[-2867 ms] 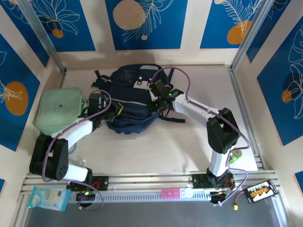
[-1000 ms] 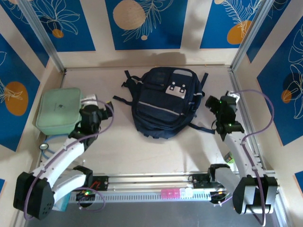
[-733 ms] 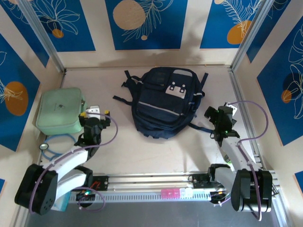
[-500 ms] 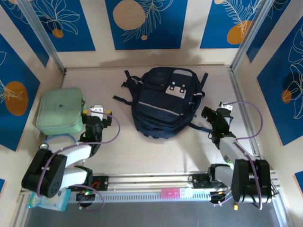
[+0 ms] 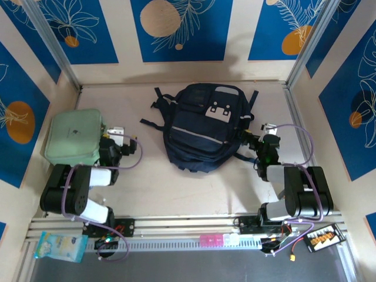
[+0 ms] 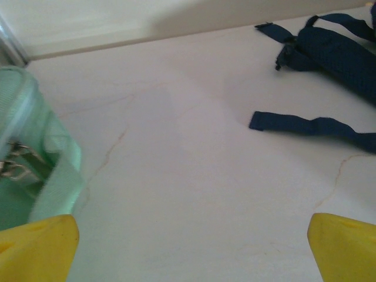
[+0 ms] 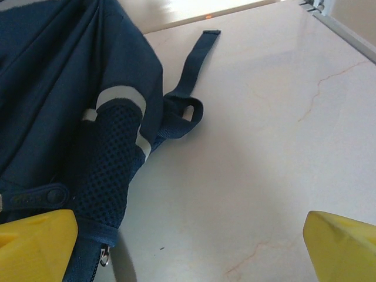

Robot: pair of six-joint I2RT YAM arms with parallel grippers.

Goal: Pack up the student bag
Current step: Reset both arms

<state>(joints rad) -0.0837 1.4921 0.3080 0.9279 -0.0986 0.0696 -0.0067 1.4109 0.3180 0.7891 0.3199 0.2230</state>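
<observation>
Pale table [image 5: 194, 183], both jaws wide, holding nothing

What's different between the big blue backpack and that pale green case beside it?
The student bag is navy; the green case is pale mint. The student bag is clearly larger. It trails loose straps, while the green case is a neat rounded rectangle. Both lie flat on the table.

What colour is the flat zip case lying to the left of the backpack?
Pale mint green. The zip case shows best in the top external view.
</observation>
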